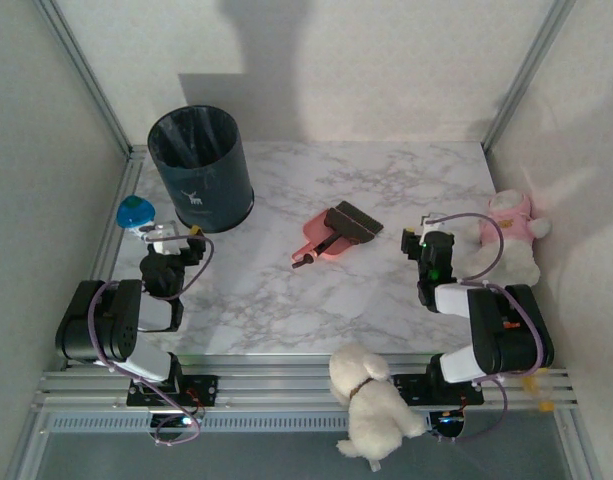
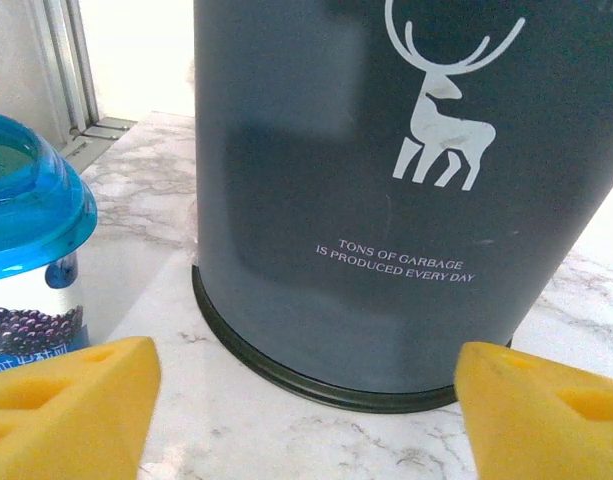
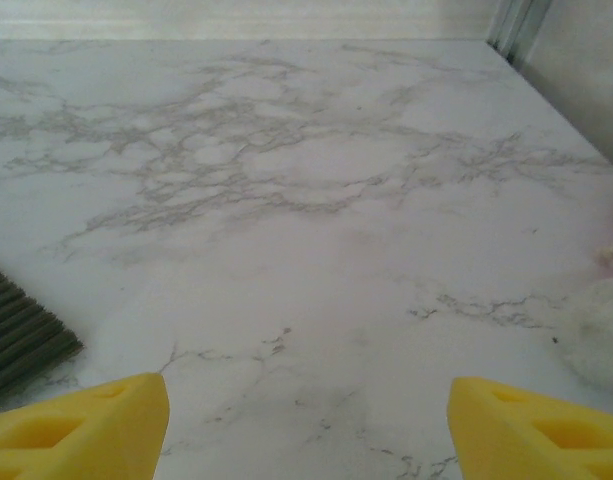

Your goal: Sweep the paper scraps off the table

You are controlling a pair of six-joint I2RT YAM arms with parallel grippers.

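White marble bench (image 1: 286, 300): pink plastic dustpan with dark brush (image 1: 326, 240) at centre, ungripped. Left claw (image 2: 306, 420) agape, empty, facing dark-blue deer-printed bin (image 2: 286, 150), likely scrap destination. Right claw (image 3: 306, 425) agape, empty.

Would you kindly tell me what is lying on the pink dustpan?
A dark brush lies across the pink dustpan; whatever sits in the pan beneath it is covered.

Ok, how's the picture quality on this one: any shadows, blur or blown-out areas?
Top external: evenly lit, a broad soft shadow on the back wall above the bin. Left wrist: bin lettering sharp, yellow fingertips blurred, background washed out white. Right wrist: table a little hazy, no glare.
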